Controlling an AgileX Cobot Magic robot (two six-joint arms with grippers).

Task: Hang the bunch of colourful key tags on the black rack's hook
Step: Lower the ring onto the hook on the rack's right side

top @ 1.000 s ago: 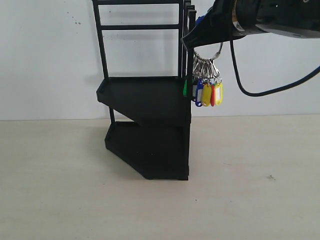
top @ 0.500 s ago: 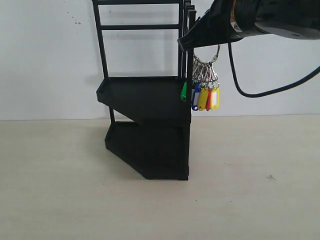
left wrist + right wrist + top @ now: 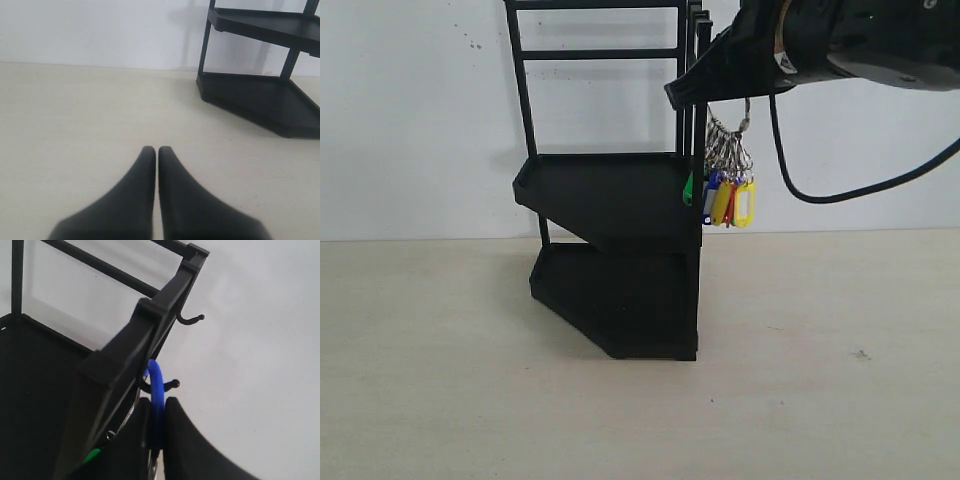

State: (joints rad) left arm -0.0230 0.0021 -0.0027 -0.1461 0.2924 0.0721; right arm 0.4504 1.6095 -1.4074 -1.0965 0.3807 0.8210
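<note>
The exterior view hides the crux: the right arm [image 3: 840,40] lies across the top of the near upright post [image 3: 700,230] of the black rack [image 3: 610,200]. The hook cannot be seen there, and the upper part of the colourful key tag bunch [image 3: 728,190] disappears behind the arm's dark wedge. Only the silver rings [image 3: 725,150] and the yellow, red, blue and green tags [image 3: 732,203] show. They hang in the air just beside the post at the level of the upper tray [image 3: 600,185], the green one partly behind the post. The rack's top is cut off by the picture's edge. The right wrist view shows more: the right fingers [image 3: 132,440] pinch the blue sleeve [image 3: 157,385] of the big ring between them, and the sleeve arches up and vanishes behind the post. The hook [image 3: 167,386], a small upturned prong with a rounded tip, crosses the sleeve just above the fingertips. Whether the ring rests on it or merely passes by it cannot be told. A second prong [image 3: 191,319] juts out higher on the post. The tags are nearly cut off here, only a scrap of green and some wire showing. The left fingers [image 3: 140,195] are pressed together tip to tip, low over the pale desk [image 3: 75,125], well apart from the rack, whose lower tray [image 3: 250,100] sits on the desk before the white wall [image 3: 420,120]. A black cable [image 3: 800,170] loops down from the right arm beside the bunch.
</note>
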